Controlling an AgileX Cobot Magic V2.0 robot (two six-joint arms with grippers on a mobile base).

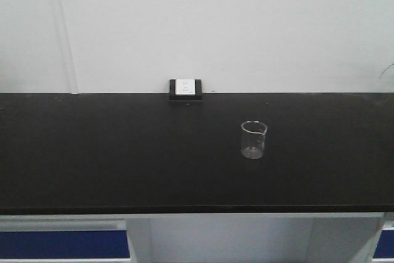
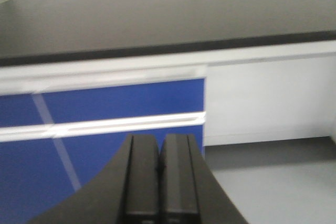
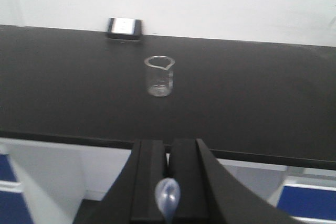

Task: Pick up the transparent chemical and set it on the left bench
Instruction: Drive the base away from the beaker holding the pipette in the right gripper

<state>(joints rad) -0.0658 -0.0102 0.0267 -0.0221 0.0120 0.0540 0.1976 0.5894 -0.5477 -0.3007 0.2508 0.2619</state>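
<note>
Benchtop [image 1: 123, 152] carries one beaker [image 1: 253, 139] and one socket [image 1: 184, 89].

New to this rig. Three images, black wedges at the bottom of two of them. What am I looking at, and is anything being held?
It is a two-armed robot on a mobile base, seen through three cameras. The front-facing view looks at a black benchtop against a white wall, with a white wall socket at the back and an empty clear glass beaker standing upright on it.

The other two views come from cameras on the wrists, so the black wedges are the pincers themselves. The left pincer is shut with nothing between its fingers; behind it are blue cabinet fronts below the bench edge.

The right pincer is shut on the transparent chemical, a clear dropper pipette; only its pale bulb shows, poking out toward the camera. That pincer is off the bench's front edge, facing the beaker.
</note>
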